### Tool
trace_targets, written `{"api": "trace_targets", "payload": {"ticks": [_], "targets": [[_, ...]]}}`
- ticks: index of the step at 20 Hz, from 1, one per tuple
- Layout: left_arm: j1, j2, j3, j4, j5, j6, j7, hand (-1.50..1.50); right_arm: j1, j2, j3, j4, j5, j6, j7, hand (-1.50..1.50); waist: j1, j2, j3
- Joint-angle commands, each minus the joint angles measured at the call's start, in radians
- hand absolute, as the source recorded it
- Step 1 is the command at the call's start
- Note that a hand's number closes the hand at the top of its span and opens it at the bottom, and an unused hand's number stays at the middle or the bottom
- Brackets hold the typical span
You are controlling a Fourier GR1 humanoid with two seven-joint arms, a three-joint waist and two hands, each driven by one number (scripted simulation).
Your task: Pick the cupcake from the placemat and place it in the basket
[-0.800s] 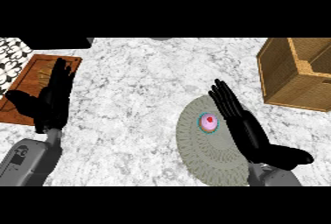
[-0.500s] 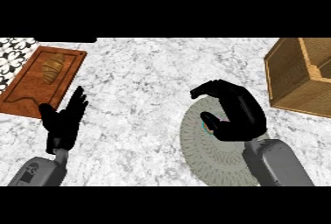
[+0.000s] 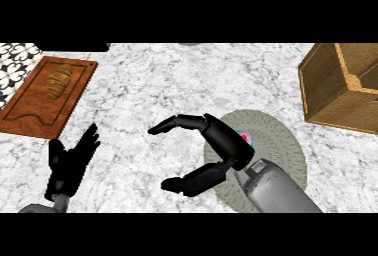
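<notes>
Right robot hand (image 3: 221,145) curled, fingers and thumb apart, over placemat (image 3: 284,145); cupcake (image 3: 246,138) just right of it (mostly hidden). Left robot hand (image 3: 68,165) flat, fingers straight, near-left. Basket (image 3: 341,85) far right on worktop (image 3: 162,85).

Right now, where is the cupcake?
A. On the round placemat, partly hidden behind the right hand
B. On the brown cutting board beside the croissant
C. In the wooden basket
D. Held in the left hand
A. A bit of the pink cupcake shows on the grey-green placemat, just behind the right hand, whose fingers curl over the counter without enclosing it; the basket sits apart at the upper right.
</notes>
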Motion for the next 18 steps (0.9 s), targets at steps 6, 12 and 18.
{"api": "trace_targets", "payload": {"ticks": [6, 12, 18], "targets": [[0.087, -0.001, -0.015, 0.015, 0.008, 0.011, 0.056, 0.00, -0.237, -0.290, -0.021, -0.065, 0.370, -0.033, 0.330, -1.50, -0.043, -0.010, -0.009], [0.123, 0.011, -0.005, -0.003, 0.008, -0.009, 0.035, 0.00, -0.457, -0.486, -0.145, -0.145, 0.224, 0.305, 0.518, -1.50, -0.029, -0.004, -0.008], [0.150, 0.032, 0.009, -0.018, 0.002, -0.023, 0.024, 0.00, -0.513, -0.626, -0.159, -0.117, 0.033, 0.638, 0.587, -1.50, -0.028, -0.001, -0.008]]}}
